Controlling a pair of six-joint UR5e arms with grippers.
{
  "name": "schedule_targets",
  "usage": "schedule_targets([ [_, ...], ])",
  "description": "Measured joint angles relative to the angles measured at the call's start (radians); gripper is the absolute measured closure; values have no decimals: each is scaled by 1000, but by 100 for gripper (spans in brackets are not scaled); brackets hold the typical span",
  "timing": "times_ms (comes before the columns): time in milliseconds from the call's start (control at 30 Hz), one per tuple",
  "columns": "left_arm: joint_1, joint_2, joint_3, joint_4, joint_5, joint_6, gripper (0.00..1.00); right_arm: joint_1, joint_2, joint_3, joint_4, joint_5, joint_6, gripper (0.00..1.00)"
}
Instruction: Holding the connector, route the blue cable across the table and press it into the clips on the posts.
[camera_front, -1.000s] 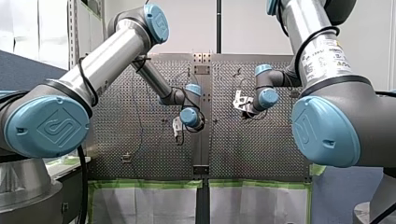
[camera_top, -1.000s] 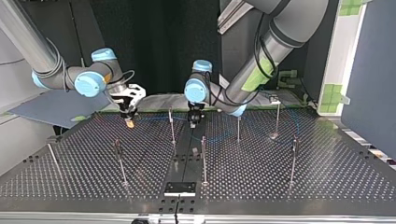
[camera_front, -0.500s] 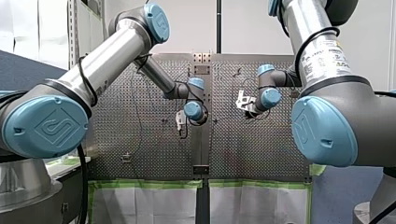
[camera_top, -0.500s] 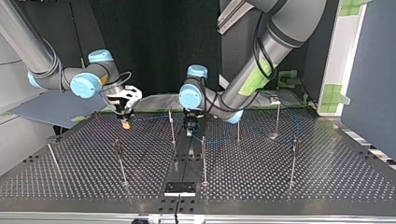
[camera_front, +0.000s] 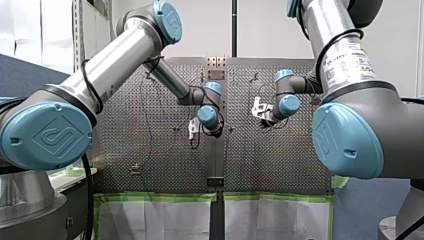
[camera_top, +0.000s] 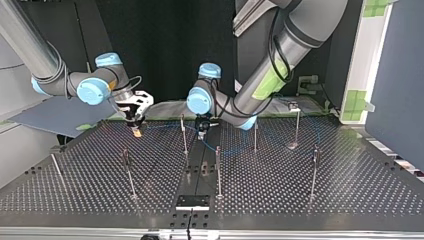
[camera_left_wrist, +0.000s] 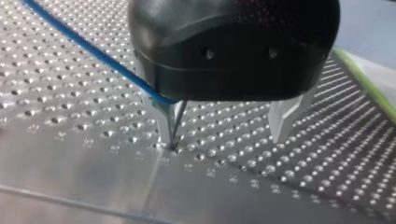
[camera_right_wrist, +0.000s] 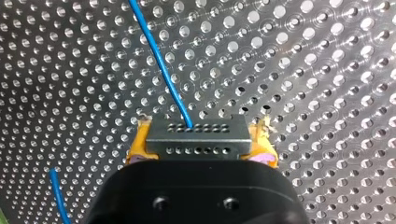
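The grey connector (camera_right_wrist: 197, 139) is pinched between the right gripper's (camera_top: 136, 131) yellow pads (camera_right_wrist: 138, 142) over the perforated table (camera_right_wrist: 327, 70). The blue cable (camera_right_wrist: 159, 60) leaves it and elsewhere disappears behind the left gripper (camera_left_wrist: 226, 126), whose metal fingers (camera_left_wrist: 285, 119) stand spread. On the posts (camera_top: 184, 135) the clips are too small to make out.

Shiny metal table (camera_right_wrist: 327, 70), glossy blue cable (camera_right_wrist: 154, 49)

One camera looked from behind the arms (camera_front: 115, 55) over the table (camera_front: 280, 160); another faced them across it. Both wrist cameras sat close above it, sharing the blue cable (camera_left_wrist: 93, 51).
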Motion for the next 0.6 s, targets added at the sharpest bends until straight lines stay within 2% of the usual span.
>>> schedule_targets([
  [100,-5,20,-20,-20,-1,5,0,0,0,0,0,-1,1,100],
  [333,-13,79,-79,-3,1,9,0,1,1,0,1,-13,6,100],
  [600,-48,142,-150,-26,-3,31,0,1,3,0,1,-20,7,100],
])
